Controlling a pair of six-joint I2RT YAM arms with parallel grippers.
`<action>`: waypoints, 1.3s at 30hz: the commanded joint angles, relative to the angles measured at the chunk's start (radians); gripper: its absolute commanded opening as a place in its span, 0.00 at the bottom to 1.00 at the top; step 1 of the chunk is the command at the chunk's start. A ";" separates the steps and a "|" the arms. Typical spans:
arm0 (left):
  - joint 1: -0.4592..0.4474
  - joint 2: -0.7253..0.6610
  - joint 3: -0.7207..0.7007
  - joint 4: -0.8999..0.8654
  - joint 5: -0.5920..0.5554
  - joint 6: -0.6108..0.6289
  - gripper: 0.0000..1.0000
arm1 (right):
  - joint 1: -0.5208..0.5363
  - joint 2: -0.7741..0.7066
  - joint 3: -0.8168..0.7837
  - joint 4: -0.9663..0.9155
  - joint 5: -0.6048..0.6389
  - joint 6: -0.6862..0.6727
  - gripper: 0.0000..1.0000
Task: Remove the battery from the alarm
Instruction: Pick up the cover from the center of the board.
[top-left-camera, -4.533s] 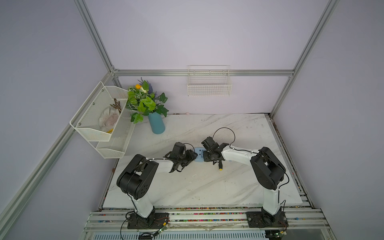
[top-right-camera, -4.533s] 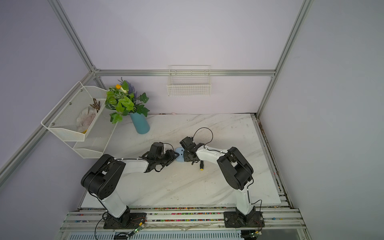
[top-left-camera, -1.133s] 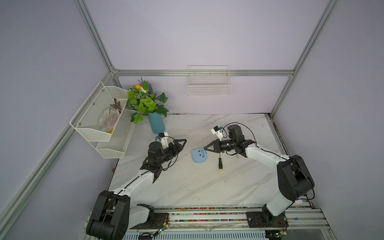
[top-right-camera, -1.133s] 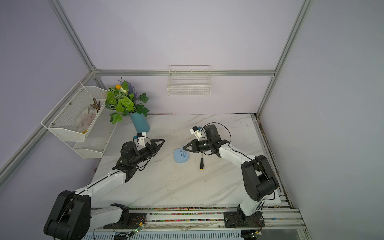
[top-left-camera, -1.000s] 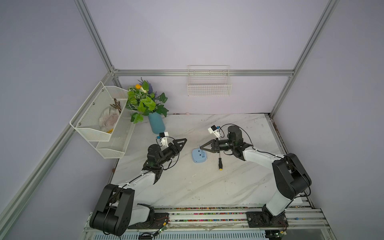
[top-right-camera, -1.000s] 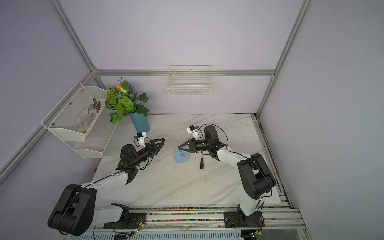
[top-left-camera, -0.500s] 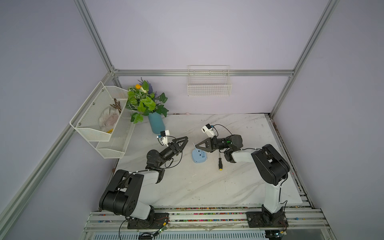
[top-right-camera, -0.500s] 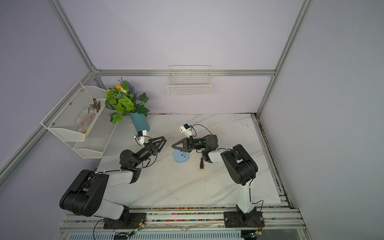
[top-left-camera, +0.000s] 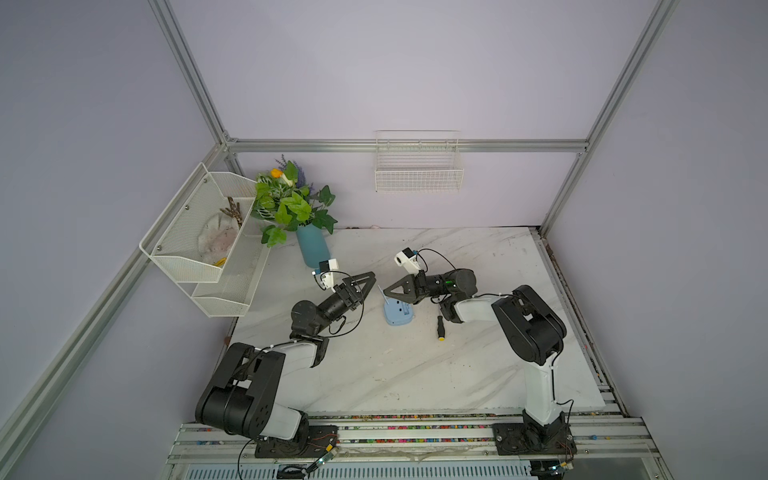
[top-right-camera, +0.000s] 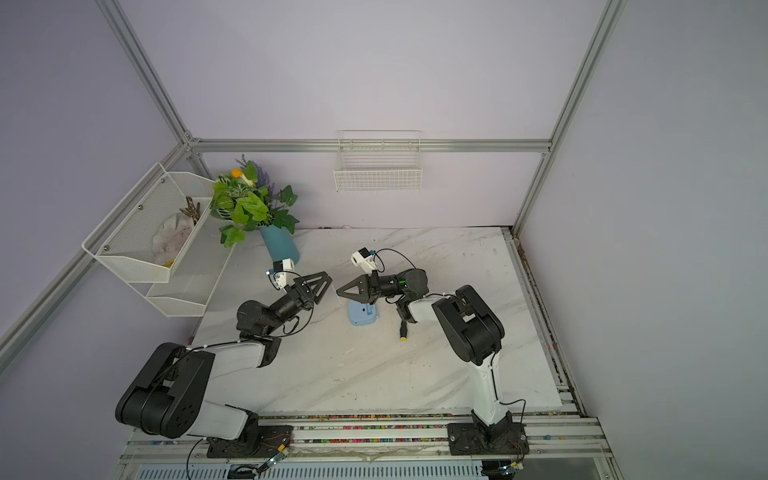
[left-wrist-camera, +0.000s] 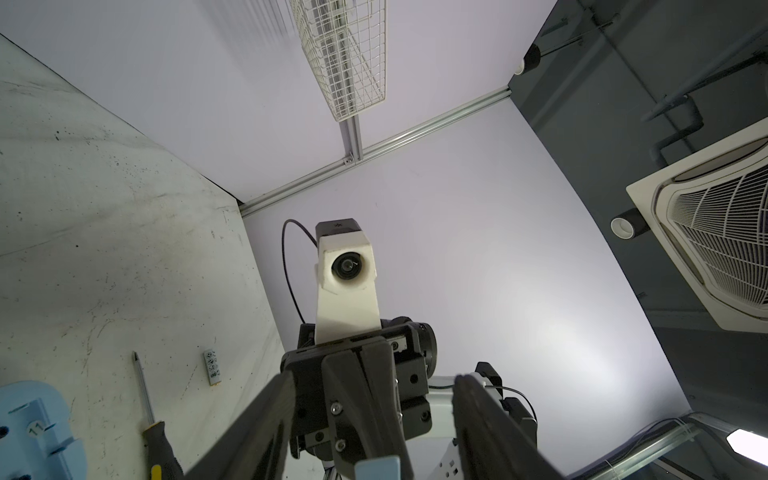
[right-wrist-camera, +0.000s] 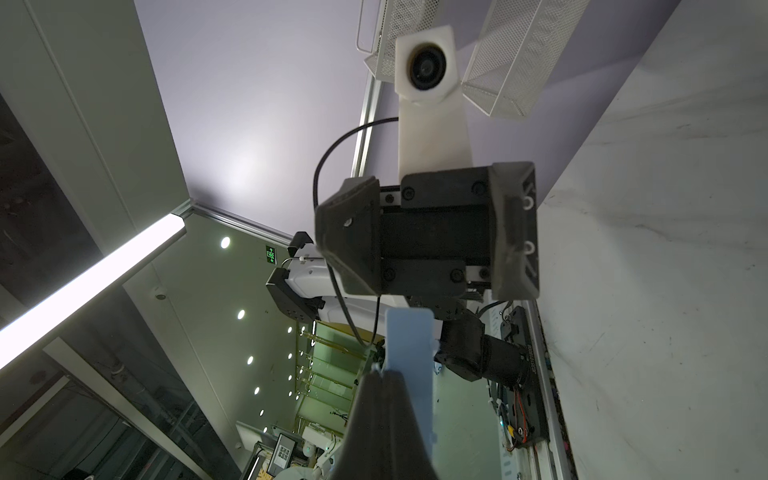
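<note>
Jaws on my right gripper (top-left-camera: 385, 291) are shut tight on a thin light-blue plate (right-wrist-camera: 409, 345), raised high above the table. My left gripper (top-left-camera: 369, 286) is also held high, on the opposite side. Its tips face the right one's, jaws well apart w/ nothing btw them.

Containers, all beyond the alarm:
- Blue vase (top-left-camera: 312, 247) w/ green leaves and an orange bloom, near the alarm toward the back wall.
- White mesh rack (top-left-camera: 183, 266), two tiers, well apart from the alarm on my left. Its upper tier holds a pale crumpled bundle (top-left-camera: 216, 241), brown twigs (top-left-camera: 233, 212) and a yellow scrap.
- White wire wall basket (top-left-camera: 417, 183), on the back wall past the alarm.

The alarm lies face down on the marble table (top-left-camera: 415, 374). Its light-blue, rounded-square back is up, w/ the battery bay uncovered.

The left wrist cam adds a round sticker (left-wrist-camera: 36, 429) reading 11 by the bay's slots. Only that cam shows the battery (left-wrist-camera: 213, 368). It's tiny and silvery-white w/ small dark marks, flat on the table apart from the alarm. The black-handled, yellow-tipped screwdriver (top-left-camera: 439, 328) lies btw the two. I can't find the battery in either top view.
</note>
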 joint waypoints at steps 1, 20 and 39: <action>-0.006 -0.018 -0.025 0.041 0.024 -0.002 0.65 | 0.005 0.013 0.037 0.066 0.020 0.006 0.00; -0.024 0.005 -0.023 0.040 0.018 0.005 0.58 | 0.019 0.066 0.104 0.066 0.032 0.051 0.00; -0.026 0.013 -0.025 0.040 0.019 0.011 0.26 | 0.019 0.068 0.095 0.066 0.037 0.054 0.00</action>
